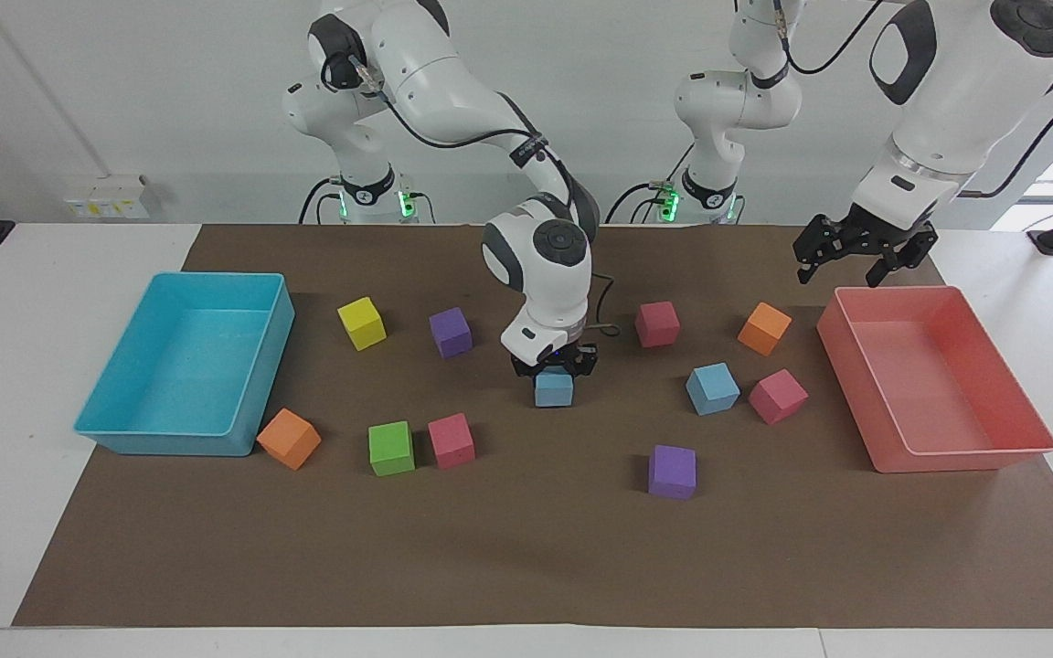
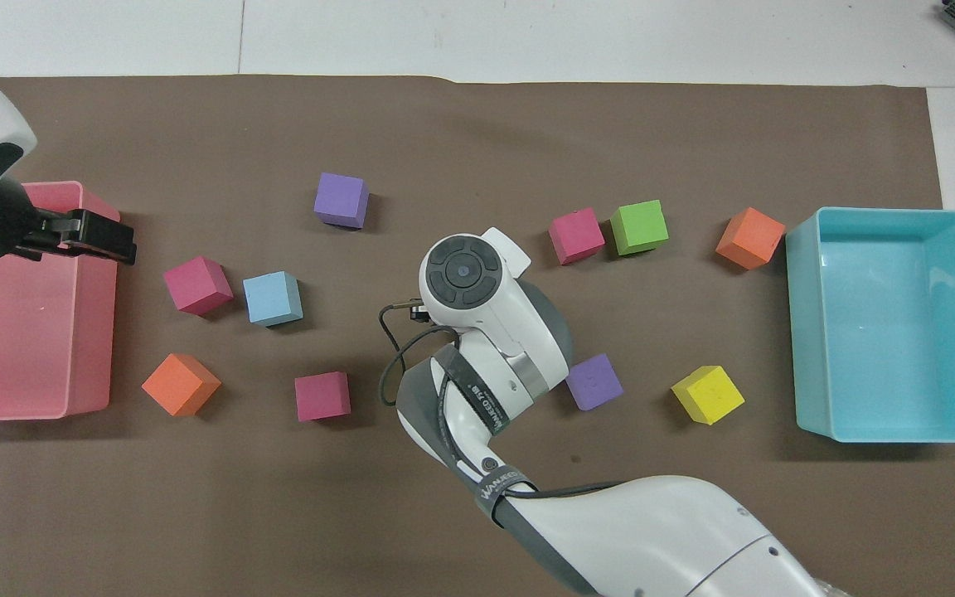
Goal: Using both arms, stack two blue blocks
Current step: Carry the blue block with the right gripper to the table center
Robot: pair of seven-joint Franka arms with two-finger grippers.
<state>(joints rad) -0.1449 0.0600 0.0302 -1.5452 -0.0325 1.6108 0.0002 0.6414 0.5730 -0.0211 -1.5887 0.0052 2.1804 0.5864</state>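
A: Mid-table?
B: Right gripper [image 1: 554, 367] clamped on a blue block [image 1: 553, 389], over the brown mat [image 1: 526, 548] between the purple cube [image 1: 451, 331] and crimson cube [image 1: 656, 323].
A: The other blue block?
B: Second blue block [image 1: 712, 388] on the mat, just beside a pink cube [image 1: 777, 396].
A: Left arm's end?
B: Left gripper [image 1: 863, 260] waits over the pink tray [image 1: 965, 450] rim, fingers spread, empty.

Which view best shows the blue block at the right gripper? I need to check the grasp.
The facing view: the blue block shows below the right gripper, whose fingers flank it. In the overhead view the right arm's wrist hides both.
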